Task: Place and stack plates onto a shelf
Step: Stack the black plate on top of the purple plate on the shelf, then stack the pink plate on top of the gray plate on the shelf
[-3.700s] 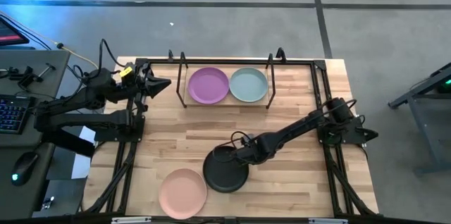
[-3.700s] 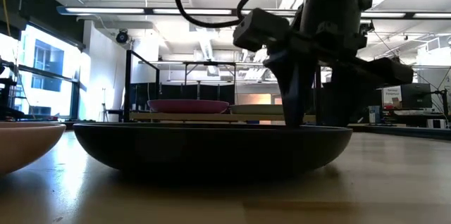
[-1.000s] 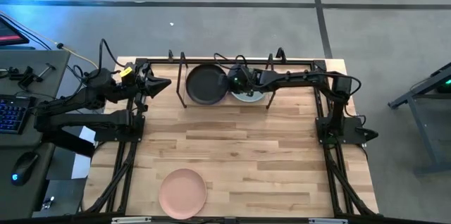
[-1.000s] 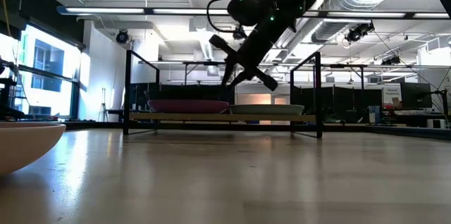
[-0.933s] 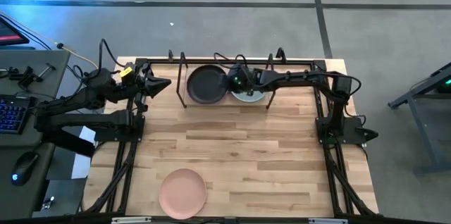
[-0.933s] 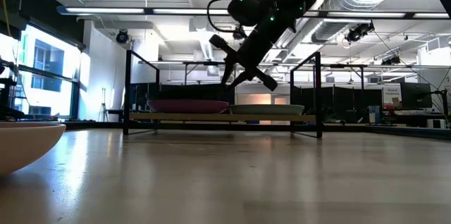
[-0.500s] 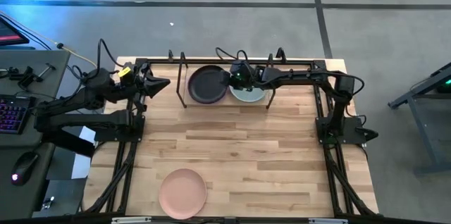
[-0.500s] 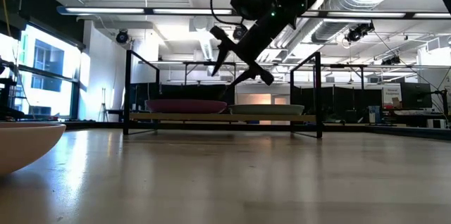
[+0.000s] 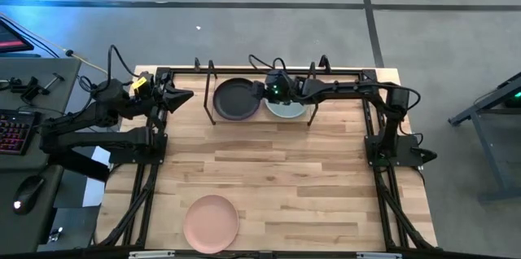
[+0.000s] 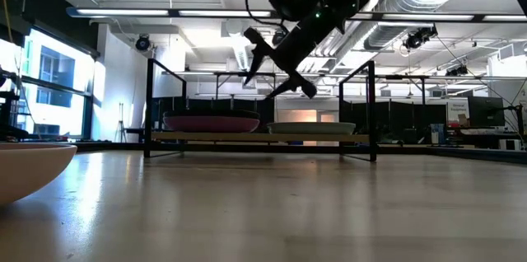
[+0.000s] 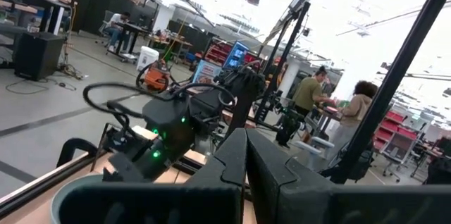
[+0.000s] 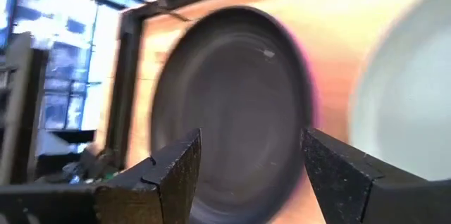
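Overhead, my right gripper (image 9: pixel 262 94) hung above the shelf (image 9: pixel 313 111), jaws apart and empty. Black plate (image 9: pixel 234 98) sat on what I took for the purple plate (image 10: pixel 211 122). Left gripper (image 9: pixel 189 94) stayed closed, parked.

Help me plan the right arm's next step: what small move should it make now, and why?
Probably lift the right gripper up and pull it back from the shelf. Its fingers are open and hold nothing, the black plate already sits on the purple one, and the pink plate waits at the table's near edge.
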Tool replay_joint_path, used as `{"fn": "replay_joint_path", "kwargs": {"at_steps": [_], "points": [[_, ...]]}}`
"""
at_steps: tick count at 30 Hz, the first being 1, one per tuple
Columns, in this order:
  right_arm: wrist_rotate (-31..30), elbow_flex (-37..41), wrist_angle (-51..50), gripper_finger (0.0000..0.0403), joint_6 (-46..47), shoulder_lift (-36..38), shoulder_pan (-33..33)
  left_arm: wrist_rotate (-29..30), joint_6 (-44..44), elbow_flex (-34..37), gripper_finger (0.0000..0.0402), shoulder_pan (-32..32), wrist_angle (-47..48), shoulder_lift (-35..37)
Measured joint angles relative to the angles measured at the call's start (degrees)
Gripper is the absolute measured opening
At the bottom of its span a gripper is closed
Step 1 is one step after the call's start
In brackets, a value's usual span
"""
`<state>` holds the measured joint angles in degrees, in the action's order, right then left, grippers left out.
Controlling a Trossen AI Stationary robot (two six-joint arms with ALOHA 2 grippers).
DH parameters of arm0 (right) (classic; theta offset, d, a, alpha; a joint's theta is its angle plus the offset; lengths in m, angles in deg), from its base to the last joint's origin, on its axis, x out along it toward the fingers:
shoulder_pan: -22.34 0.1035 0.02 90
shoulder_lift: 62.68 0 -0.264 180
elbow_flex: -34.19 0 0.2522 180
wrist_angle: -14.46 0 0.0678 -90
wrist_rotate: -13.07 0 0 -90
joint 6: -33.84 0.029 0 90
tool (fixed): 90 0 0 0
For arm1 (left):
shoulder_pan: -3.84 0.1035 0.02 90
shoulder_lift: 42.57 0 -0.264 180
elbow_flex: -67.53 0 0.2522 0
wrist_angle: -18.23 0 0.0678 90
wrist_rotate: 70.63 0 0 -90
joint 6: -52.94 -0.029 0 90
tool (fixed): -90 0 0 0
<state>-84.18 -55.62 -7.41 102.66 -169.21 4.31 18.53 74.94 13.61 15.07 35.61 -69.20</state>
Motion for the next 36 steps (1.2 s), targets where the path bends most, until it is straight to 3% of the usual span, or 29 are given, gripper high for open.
{"fn": "replay_joint_path", "kwargs": {"at_steps": [5, 13, 19, 25, 31, 36], "points": [[0.61, 0.00, -2.15, 0.0225, -12.23, 4.63, 0.07, 0.00, -0.02, 0.02, 0.0000, 0.00, 0.89, 0.10], [-0.68, 0.02, -18.69, 0.0225, -27.40, 18.45, 6.08, -0.02, 0.19, 0.03, 0.0000, 0.00, 6.50, 1.60], [-13.21, 0.00, -25.88, 0.0225, -27.23, 25.04, 18.99, -0.02, -2.62, 0.03, 0.0000, -0.01, 8.59, 1.57], [-26.52, 0.00, -33.92, 0.0224, -23.55, 26.16, 30.76, -2.78, -2.60, 0.04, 0.0000, -0.04, 8.55, 1.53], [-25.84, 0.07, -48.77, 0.0224, -20.29, 26.78, 36.05, -3.33, -2.29, 0.04, 0.0000, -0.37, 8.58, 1.39], [-25.55, 1.44, -54.83, 0.0224, -22.51, 33.21, 37.79, 0.14, -1.52, 0.04, 0.0000, -0.46, 8.61, 1.09]]}}
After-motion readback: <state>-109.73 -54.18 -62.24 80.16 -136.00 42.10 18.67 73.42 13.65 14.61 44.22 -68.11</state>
